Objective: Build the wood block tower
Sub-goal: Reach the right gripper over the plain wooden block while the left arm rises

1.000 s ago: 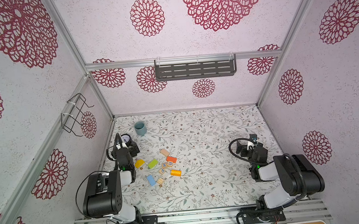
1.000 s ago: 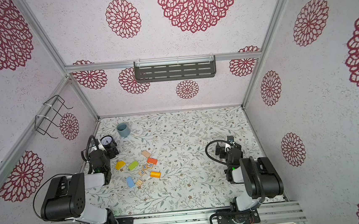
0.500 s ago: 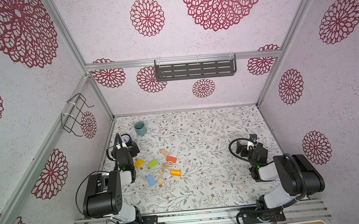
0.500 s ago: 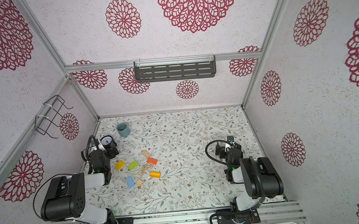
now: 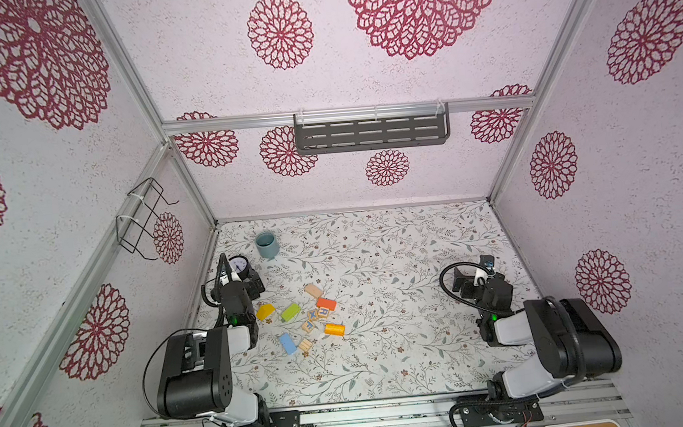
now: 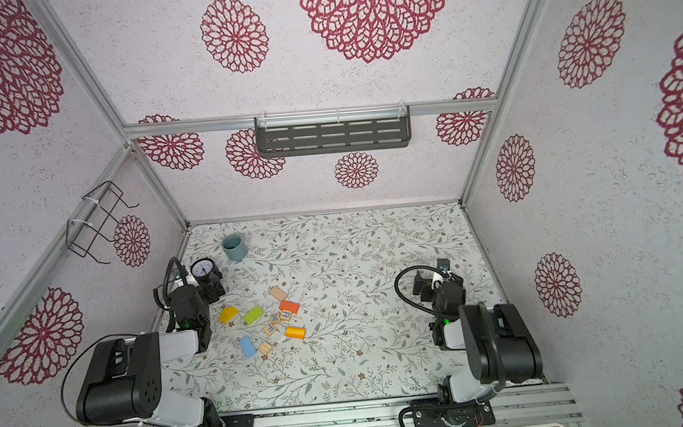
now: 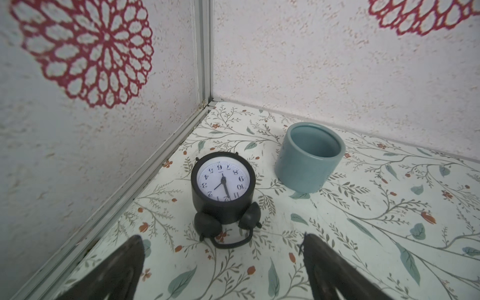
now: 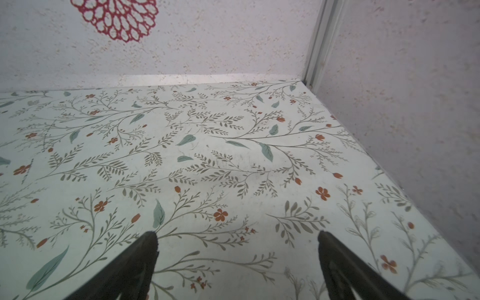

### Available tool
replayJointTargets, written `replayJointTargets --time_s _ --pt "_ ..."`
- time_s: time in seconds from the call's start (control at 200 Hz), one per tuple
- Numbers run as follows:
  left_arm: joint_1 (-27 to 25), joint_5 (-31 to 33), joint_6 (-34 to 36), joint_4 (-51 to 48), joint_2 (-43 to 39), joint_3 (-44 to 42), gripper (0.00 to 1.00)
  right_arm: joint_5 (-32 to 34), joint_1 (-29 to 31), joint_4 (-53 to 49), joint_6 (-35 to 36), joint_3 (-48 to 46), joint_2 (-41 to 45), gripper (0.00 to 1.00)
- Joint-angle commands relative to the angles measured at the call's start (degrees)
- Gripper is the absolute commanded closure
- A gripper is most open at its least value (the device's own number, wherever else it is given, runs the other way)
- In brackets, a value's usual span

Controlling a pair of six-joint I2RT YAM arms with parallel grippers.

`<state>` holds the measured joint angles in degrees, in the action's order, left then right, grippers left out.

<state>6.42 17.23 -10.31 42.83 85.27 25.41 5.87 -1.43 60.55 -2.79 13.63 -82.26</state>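
Wood blocks (image 5: 290,311), left pincer (image 7: 220,239), right pincer (image 8: 237,235) unchanged

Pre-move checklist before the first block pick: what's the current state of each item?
1. Left end effector open, empty: ok.
2. Right end effector open, empty: ok.
3. Stacking begun: not ok; the wood blocks lie scattered and no column stands.
4. Blocks in a wrist view: not ok; the left wrist shows the alarm clock and cup, the right only bare table.
5. Letter cubes separated enough to grasp: cannot tell.
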Motion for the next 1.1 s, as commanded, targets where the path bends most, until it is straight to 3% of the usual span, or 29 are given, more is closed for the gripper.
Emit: replayJointTargets --time_s 0.0,0.18,0.3,0.38,0.52,0.725,0.861,1.096 --pt "-0.45 3.87 -0.25 -12.86 -5.71 6.35 0.03 4.44 -0.41 -14.12 -5.67 4.85 10.78 0.01" --pt "-0.61 5.12 -10.26 -38.54 -13.24 20.23 0.03 1.11 -0.41 -40.2 -10.39 18.74 16.84 0.01" --pt "-0.72 -0.34 -14.76 -54.38 -16.73 31.35 0.03 -6.51 1.37 -53.34 -13.07 28.08 15.6 0.01" --pt "-1.28 -3.37 -17.91 -62.24 -18.4 36.59 0.03 -7.48 6.97 -59.16 -11.49 33.45 13.23 0.04" --pt "-2.34 -4.8 -25.24 -79.28 -19.08 44.79 0.03 -3.17 19.69 -70.09 -7.03 44.99 3.51 0.12" --pt "-7.99 -1.32 -27.17 -84.38 -23.92 39.99 0.03 -4.68 32.21 -72.13 -7.24 54.99 -10.04 0.31" --pt "-7.65 7.35 -34.82 -91.07 -26.71 36.86 0.03 -3.07 39.93 -76.6 -4.93 64.42 -20.69 0.34" --pt "-7.56 -3.79 -34.32 -86.27 -39.01 26.72 0.03 -3.1 48.96 -83.69 -1.4 80.14 -33.4 0.38"
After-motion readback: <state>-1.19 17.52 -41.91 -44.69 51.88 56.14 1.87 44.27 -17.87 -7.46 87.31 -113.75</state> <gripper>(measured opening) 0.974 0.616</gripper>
